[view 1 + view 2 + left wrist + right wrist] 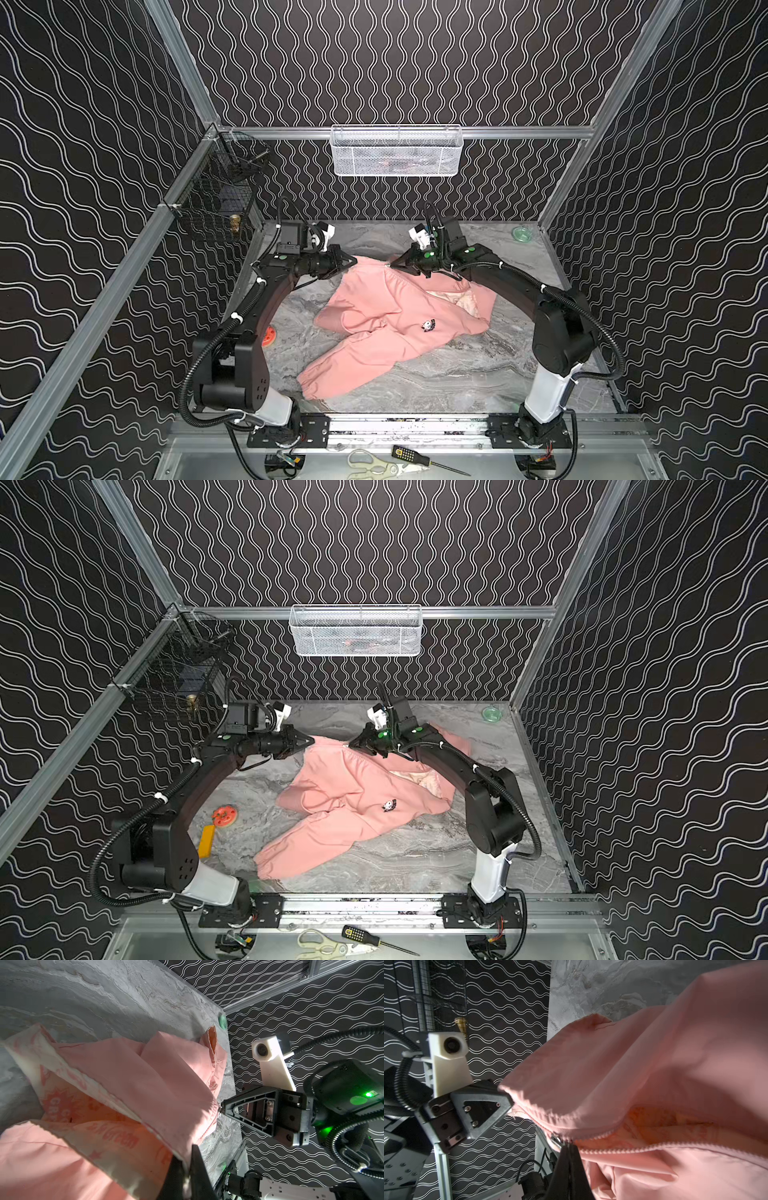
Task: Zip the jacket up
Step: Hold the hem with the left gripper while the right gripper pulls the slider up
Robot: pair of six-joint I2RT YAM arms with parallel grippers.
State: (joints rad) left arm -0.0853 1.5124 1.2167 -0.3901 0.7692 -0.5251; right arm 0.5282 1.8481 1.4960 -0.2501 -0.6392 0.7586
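The salmon-pink jacket [374, 307] lies crumpled on the grey marble table [478, 374], one sleeve trailing toward the front. Its small cartoon print [427, 325] faces up, and cream lining [68, 1105] shows where the front gapes. My left gripper [354, 261] is shut on the jacket's hem at the far left; in the left wrist view its jaws [187, 1167] pinch the fabric edge. My right gripper [390, 264] is shut at the metal zipper slider [556, 1139], close to the left one. Beyond the slider the two rows of zipper teeth [643, 1148] run apart.
A white mesh basket [395, 151] hangs on the back wall and a black wire basket [216, 199] at the left corner. A green lid [522, 234] sits far right. An orange disc [224, 816] and a yellow block [206, 840] lie left. Scissors [374, 463] and a screwdriver [419, 457] rest in front.
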